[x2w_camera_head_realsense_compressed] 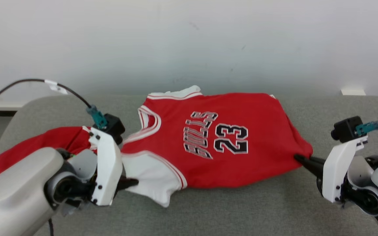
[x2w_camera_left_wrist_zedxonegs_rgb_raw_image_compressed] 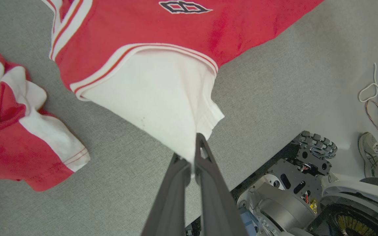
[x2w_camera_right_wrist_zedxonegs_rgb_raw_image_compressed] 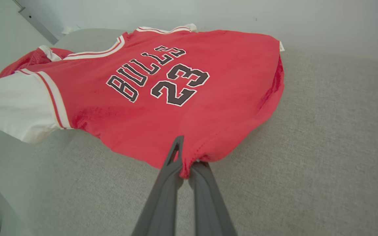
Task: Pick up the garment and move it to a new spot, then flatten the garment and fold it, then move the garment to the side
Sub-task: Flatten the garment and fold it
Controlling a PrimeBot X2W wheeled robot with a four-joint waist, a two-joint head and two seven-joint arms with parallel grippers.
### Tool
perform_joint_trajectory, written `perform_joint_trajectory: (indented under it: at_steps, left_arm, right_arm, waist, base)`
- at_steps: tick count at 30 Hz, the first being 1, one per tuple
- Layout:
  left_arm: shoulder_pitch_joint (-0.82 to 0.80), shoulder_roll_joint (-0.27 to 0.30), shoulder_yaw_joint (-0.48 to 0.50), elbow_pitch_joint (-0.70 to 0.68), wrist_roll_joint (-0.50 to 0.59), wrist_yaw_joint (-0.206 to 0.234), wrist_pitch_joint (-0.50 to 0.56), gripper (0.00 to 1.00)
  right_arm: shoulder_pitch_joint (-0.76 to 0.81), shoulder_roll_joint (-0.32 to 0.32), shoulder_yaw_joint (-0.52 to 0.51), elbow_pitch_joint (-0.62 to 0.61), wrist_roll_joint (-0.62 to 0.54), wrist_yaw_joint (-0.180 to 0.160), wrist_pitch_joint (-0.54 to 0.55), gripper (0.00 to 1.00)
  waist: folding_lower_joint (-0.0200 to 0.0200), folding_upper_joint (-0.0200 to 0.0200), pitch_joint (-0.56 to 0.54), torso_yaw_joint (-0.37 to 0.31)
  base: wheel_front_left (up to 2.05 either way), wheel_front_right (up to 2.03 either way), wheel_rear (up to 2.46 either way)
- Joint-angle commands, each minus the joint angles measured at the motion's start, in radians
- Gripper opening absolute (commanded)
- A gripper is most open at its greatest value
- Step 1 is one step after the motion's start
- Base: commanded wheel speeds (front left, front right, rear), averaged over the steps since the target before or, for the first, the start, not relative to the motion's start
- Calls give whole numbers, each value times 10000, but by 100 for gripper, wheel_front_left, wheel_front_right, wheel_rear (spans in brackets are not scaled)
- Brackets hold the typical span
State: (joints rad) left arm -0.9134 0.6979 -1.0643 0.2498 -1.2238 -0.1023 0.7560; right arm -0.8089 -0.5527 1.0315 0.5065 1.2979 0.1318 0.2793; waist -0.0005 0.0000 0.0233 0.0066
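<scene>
- Subject: red jersey (x2w_camera_head_realsense_compressed: 221, 141), "BULLS 23" print facing up, stretched between the two claws on the grey table (x2w_camera_head_realsense_compressed: 258, 209).
- The left gripper (x2w_camera_left_wrist_zedxonegs_rgb_raw_image_compressed: 191, 159) has its fingers pressed together, clamped on the tip of the white sleeve (x2w_camera_left_wrist_zedxonegs_rgb_raw_image_compressed: 156, 108). Cloth fans out taut from the fingertips.
- The right gripper (x2w_camera_right_wrist_zedxonegs_rgb_raw_image_compressed: 183, 162) has its fingers pinched together on the red hem corner. Fabric puckers at the clamp point and the rest of the jersey spreads ahead of the fingertips.
- Near edge of the jersey, between the claws, looks raised slightly off the table.
- A second garment (x2w_camera_left_wrist_zedxonegs_rgb_raw_image_compressed: 15, 137), red and white and crumpled, lies beside the left gripper on its outer side, apart from the held sleeve.
- Below the left gripper, past the table edge: the wheeled base (x2w_camera_left_wrist_zedxonegs_rgb_raw_image_compressed: 294, 193) and a shoe (x2w_camera_left_wrist_zedxonegs_rgb_raw_image_compressed: 371, 154) on the floor.
</scene>
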Motion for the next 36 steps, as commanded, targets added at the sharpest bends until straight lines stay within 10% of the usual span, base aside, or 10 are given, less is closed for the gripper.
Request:
perform_joint_trajectory:
  at_steps: [1, 22, 36]
  left_arm:
    - [429, 513, -83, -902, -405, 302, 589, 0]
    - [2467, 2856, -623, -6424, -3003, 2434, 2804, 0]
    - [1294, 1996, 324, -4150, -3492, 2406, 2620, 0]
  right_arm:
    - [452, -467, 324, -623, 236, -24, 573, 0]
    - [2642, -4758, 1293, -5557, 1783, -24, 4324, 0]
    - [1200, -3293, 354, -4100, 2218, -24, 5109, 0]
  waist:
    - [5, 0, -462, -10]
    - [5, 0, -373, -367]
    - [5, 0, 466, -525]
  base:
    - [0, 0, 0]
    - [0, 0, 0]
    - [0, 0, 0]
